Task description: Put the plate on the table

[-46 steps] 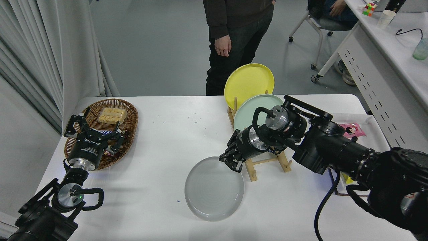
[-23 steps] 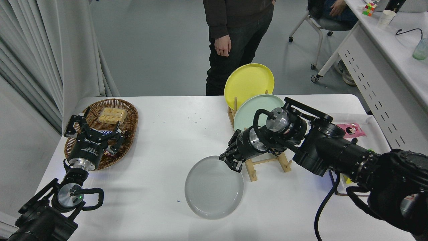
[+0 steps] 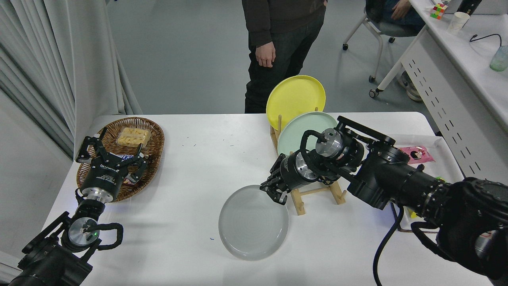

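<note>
The pale grey plate (image 3: 250,224) lies low over the white table (image 3: 206,159), front of centre, nearly flat. I cannot tell whether its near edge touches the tabletop. My right gripper (image 3: 274,193) is shut on the plate's far right rim, with the arm reaching in from the right. My left gripper (image 3: 110,155) is parked open at the lower left, over the near edge of a wicker basket.
A wooden rack (image 3: 313,194) just right of the grey plate holds a yellow plate (image 3: 295,95) and a mint green plate (image 3: 295,129) upright. The wicker basket (image 3: 152,135) holds snack packs. A person (image 3: 278,47) stands at the far side. A pink packet (image 3: 421,153) lies at the right.
The right gripper and the grey plate have shifted very slightly left and away from me. The left arm has not moved.
</note>
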{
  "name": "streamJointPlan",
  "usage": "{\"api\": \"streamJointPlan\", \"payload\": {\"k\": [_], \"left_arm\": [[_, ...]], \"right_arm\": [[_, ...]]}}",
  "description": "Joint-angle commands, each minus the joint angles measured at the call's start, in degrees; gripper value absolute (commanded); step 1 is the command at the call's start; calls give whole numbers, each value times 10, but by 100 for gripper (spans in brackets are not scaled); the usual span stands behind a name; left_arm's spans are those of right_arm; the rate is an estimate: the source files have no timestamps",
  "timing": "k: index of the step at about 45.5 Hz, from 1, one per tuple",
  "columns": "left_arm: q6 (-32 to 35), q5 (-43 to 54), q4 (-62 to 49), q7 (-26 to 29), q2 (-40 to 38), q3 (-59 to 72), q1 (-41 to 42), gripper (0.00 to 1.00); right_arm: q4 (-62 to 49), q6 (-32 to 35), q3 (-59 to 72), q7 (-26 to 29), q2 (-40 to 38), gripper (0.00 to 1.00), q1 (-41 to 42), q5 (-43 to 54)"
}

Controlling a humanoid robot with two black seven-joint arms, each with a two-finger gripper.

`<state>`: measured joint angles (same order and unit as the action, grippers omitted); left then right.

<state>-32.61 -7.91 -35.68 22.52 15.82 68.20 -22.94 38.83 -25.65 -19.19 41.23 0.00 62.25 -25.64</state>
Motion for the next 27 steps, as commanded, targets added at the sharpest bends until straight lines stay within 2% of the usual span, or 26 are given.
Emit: {"api": "streamJointPlan", "payload": {"k": [1,27], "left_arm": [[0,0,0,1,0,0,0,98],[0,0,0,0,0,0,0,98]], "right_arm": [[-1,-11,0,8,0,0,-1,-5],[-11,-17,0,9,0,0,-6,-20]]}}
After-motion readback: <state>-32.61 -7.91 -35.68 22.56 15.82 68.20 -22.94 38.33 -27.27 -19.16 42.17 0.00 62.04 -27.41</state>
